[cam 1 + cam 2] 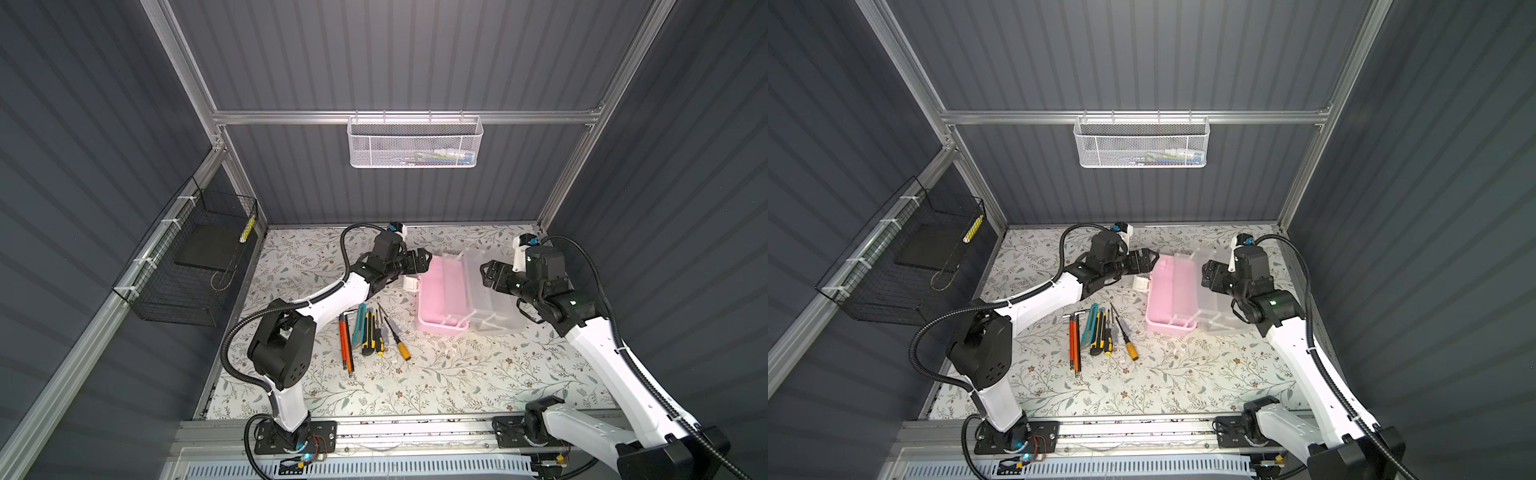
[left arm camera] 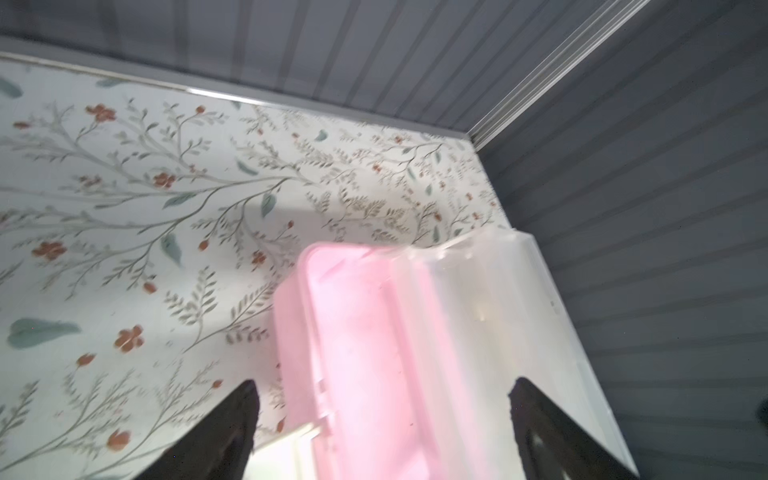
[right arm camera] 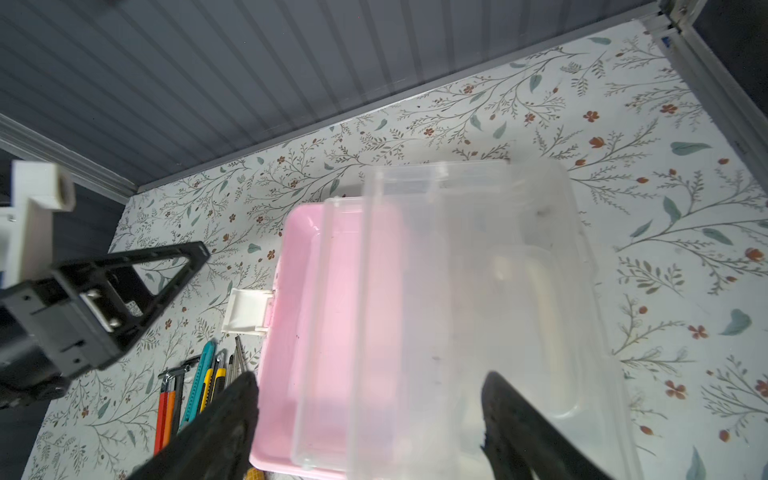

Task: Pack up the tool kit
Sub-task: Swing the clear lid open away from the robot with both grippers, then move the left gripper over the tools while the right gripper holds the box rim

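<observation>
The tool kit box lies open on the floral table, its pink base (image 1: 440, 299) (image 1: 1167, 291) on the left and its frosted clear lid (image 1: 496, 299) (image 1: 1219, 303) folded out to the right. My left gripper (image 1: 420, 261) (image 2: 384, 384) is open by the base's far left corner, above the white latch (image 1: 410, 284). My right gripper (image 1: 489, 275) (image 3: 372, 378) is open over the lid (image 3: 478, 270), holding nothing. Slim screwdrivers and utility knives (image 1: 368, 332) (image 3: 195, 382) lie in a row left of the base (image 3: 299, 291).
A white mesh basket (image 1: 415, 141) hangs on the back wall. A black wire basket (image 1: 187, 266) is fixed to the left wall. Grey walls enclose the table on three sides, and the box sits near the back right corner.
</observation>
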`<state>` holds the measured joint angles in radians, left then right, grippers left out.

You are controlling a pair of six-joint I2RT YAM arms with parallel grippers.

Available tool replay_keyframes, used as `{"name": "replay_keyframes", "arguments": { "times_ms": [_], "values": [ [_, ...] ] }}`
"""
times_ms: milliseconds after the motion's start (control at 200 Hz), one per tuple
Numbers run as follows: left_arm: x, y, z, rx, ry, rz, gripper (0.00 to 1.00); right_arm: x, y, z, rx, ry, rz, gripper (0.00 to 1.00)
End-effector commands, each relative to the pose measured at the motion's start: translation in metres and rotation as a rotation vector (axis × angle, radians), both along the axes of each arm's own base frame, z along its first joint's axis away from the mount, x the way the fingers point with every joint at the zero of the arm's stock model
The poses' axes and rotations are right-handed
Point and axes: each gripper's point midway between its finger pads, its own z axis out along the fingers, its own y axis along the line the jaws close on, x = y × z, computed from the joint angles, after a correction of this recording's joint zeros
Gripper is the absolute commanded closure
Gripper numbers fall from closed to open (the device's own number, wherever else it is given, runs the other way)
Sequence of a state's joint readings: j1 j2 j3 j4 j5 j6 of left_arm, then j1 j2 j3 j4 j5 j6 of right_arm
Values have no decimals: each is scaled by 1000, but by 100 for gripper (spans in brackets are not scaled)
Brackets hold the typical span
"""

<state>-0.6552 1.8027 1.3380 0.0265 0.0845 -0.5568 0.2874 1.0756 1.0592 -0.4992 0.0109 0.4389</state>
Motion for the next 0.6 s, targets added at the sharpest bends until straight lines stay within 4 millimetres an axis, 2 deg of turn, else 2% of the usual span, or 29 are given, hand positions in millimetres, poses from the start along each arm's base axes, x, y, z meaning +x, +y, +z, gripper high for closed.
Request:
{"name": "replay_keyframes", "arguments": {
  "times_ms": [0,180,305,490,595],
  "values": [
    [-9,10,-16,86,1,5,11,6,16,11,-24,-24,58,19],
    [-16,22,-9,103,-25,24,13,12,47,-4,-69,24,148,22],
    [-23,29,-17,126,-6,30,16,10,62,-16,-79,53,192,25],
    [-39,65,-26,205,18,99,17,4,88,-31,-108,86,251,28],
    [-53,90,-31,256,34,148,17,4,110,-42,-100,106,292,30]
  ]
}}
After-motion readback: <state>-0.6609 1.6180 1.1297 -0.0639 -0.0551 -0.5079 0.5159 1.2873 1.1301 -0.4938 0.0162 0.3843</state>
